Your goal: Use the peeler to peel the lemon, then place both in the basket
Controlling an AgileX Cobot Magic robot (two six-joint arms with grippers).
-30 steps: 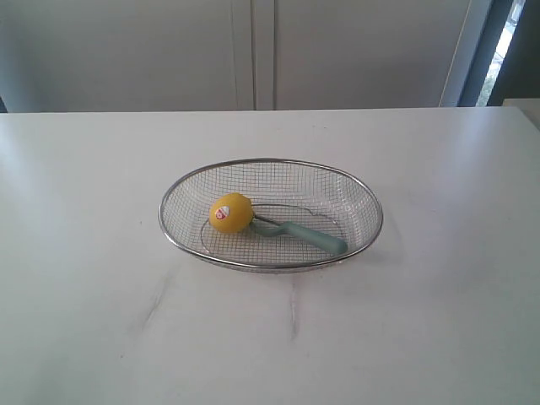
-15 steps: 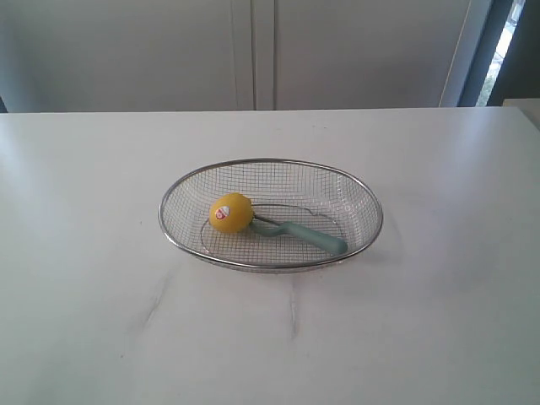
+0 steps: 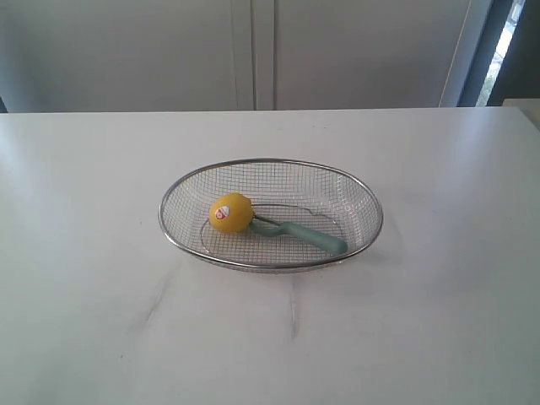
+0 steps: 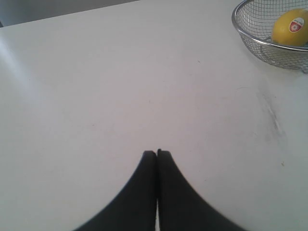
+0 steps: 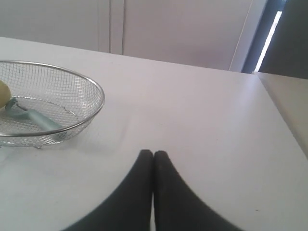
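The lemon point(image 3: 230, 213) and peeler point(image 3: 305, 235) are lying together inside the basket point(image 3: 270, 165). Both the left gripper point(image 4: 157, 153) and right gripper point(image 5: 153, 154) are hovering pressed together, empty; seemingly nothing is remaining but retreating.

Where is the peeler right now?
In the exterior view the peeler lies inside the basket near the table's middle, its blade head against the lemon and its teal handle pointing toward the basket's right side.

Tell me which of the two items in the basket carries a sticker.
The lemon: its yellow skin bears a small red-and-white sticker. The teal-handled peeler beside it has none visible.
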